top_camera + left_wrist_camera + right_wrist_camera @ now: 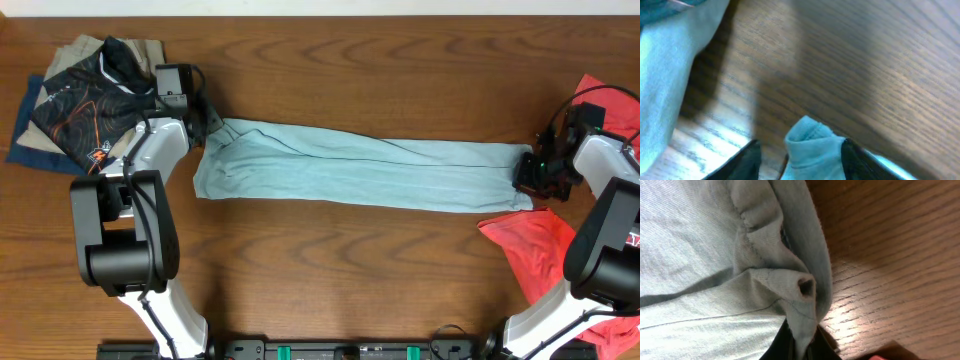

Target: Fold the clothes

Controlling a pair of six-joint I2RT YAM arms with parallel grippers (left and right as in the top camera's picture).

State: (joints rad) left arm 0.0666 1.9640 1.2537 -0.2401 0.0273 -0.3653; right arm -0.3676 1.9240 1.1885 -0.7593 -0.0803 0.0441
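Note:
A long light blue garment (360, 165) lies stretched flat across the table's middle from left to right. My left gripper (208, 125) is at its upper left corner. In the left wrist view a bunched fold of the garment (815, 145) stands between the left gripper's fingers (800, 160), with a small gap at the left finger. My right gripper (530, 172) is at the garment's right end. In the right wrist view its fingers (800, 347) are pinched tight on a seam of the garment (700, 255).
A pile of folded clothes (90, 100), dark patterned on tan and navy, lies at the far left behind the left arm. A red garment (540, 250) lies crumpled at the right edge under the right arm; a sliver shows in the right wrist view (880, 357).

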